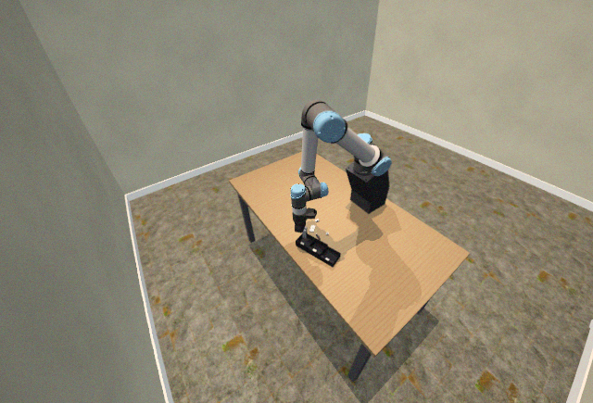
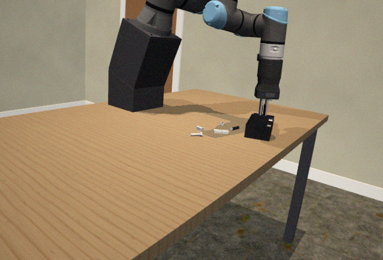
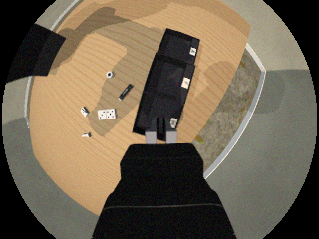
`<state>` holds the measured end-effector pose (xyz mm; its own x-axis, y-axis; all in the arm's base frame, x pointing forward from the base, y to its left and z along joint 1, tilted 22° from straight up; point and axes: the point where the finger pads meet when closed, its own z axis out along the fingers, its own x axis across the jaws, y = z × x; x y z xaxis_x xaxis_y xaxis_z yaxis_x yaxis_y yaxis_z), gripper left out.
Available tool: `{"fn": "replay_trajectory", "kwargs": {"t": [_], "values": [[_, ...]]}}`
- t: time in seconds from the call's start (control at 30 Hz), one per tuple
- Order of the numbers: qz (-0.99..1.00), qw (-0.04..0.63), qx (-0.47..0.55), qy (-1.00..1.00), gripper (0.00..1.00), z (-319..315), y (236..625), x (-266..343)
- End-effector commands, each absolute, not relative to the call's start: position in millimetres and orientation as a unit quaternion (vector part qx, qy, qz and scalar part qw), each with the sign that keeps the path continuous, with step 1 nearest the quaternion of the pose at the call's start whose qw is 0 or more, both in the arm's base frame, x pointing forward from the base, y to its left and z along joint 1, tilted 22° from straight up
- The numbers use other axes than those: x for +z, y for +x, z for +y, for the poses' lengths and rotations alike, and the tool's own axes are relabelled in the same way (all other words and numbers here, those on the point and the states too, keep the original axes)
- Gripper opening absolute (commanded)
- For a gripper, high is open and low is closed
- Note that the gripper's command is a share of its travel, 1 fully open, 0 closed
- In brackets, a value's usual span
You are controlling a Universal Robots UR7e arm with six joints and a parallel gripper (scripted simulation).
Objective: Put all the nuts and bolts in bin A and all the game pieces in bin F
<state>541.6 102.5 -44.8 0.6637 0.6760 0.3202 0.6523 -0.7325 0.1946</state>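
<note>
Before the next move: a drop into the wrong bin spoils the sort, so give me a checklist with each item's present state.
1. Gripper over the end compartment of the bin row: ok.
2. Fingers close together: ok.
3. Something held between them: no.
4. Letter on that compartment readable: cannot tell.
5. Bin row standing flat on the table: ok.
6. All small pieces sorted: not ok, several, such as the white tile, lie beside the bins.
</note>
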Motion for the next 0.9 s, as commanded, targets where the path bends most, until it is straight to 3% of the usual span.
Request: {"fn": "replay_trajectory", "kwargs": {"t": [0.0,0.87], "values": [[0.291,0.02,0.191,0.937,0.31,102.5,540.8,-44.3],[-0.003,-0.037,0.192,0.981,0.31,102.5,540.5,-45.1]]}}
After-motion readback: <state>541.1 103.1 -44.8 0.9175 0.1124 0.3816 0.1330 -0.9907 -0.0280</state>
